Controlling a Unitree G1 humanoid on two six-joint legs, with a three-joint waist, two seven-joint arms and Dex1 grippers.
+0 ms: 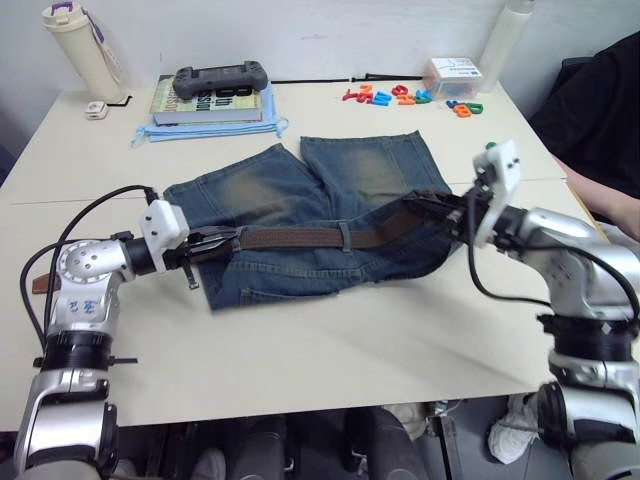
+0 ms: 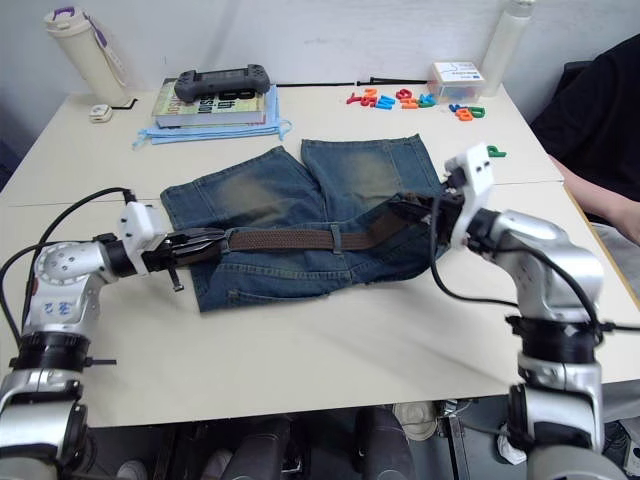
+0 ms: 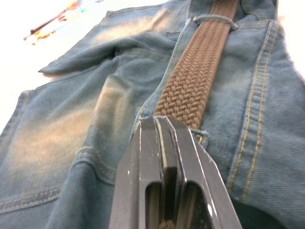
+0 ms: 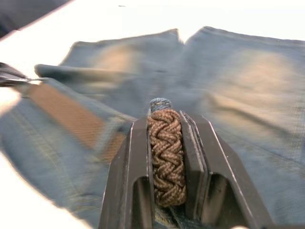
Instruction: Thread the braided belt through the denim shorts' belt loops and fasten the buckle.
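The denim shorts (image 1: pixel 270 190) lie mid-table, waistband toward me and held up off the table. The braided belt (image 1: pixel 300 238) runs along the waistband and passes under a belt loop (image 1: pixel 344 237) near the middle. At the waistband's left end my left gripper (image 1: pixel 222 243) is shut on a thin bit of denim by the belt, whose brown weave (image 3: pixel 190 81) leads away from the fingertips to another belt loop (image 3: pixel 209 19). At the right end my right gripper (image 1: pixel 415 205) is shut on the belt, and the braid (image 4: pixel 166 152) sits edge-up between its fingers, lifted a little off the table. The buckle is hidden.
At the back left a stack of books (image 1: pixel 210 105) carries a game controller (image 1: pixel 220 78), with a bottle (image 1: pixel 80 45) beside it. Coloured letters (image 1: pixel 400 97) and a white box (image 1: pixel 452 75) lie back right. A person in black (image 1: pixel 600 120) sits at the right edge.
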